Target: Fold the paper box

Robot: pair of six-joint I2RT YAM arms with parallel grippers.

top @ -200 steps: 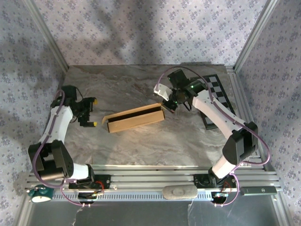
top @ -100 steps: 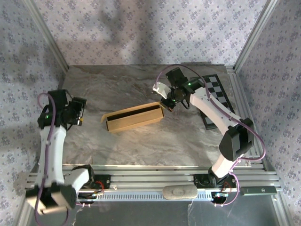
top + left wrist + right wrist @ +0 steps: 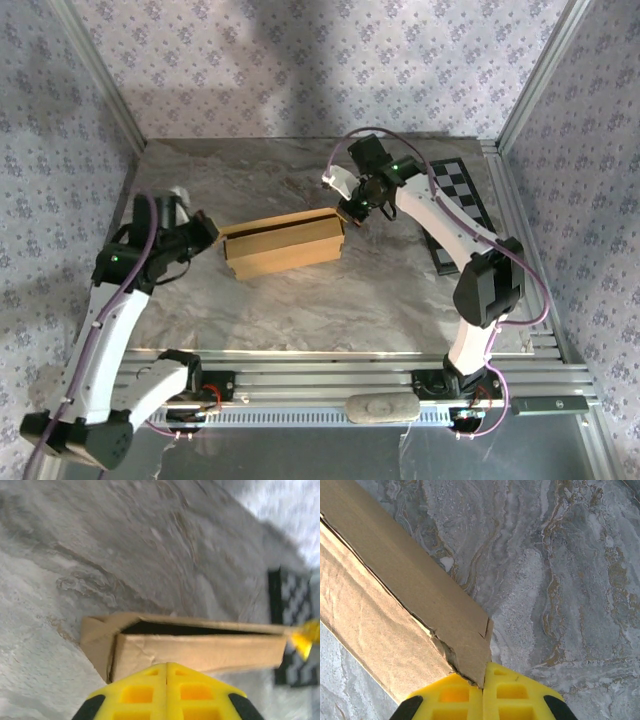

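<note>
- Judging by the overhead view, you have the paper box [image 3: 283, 243] mostly formed: a shallow shape lying across the middle of the table [image 3: 330, 310].
- A dark slit [image 3: 200, 628] under its top panel suggests the lid isn't seated, so closing and tucking remain.
- Your right pincer [image 3: 350, 212] is clamped on the box's right-end corner.
- Your left pincer [image 3: 207, 231] is closed on nothing, at the box's left end.

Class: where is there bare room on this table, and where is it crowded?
Free: table strip between paper box and near edge; far-left corner. Crowded: box ends, with left gripper and right gripper; checkerboard lies along the right edge.
</note>
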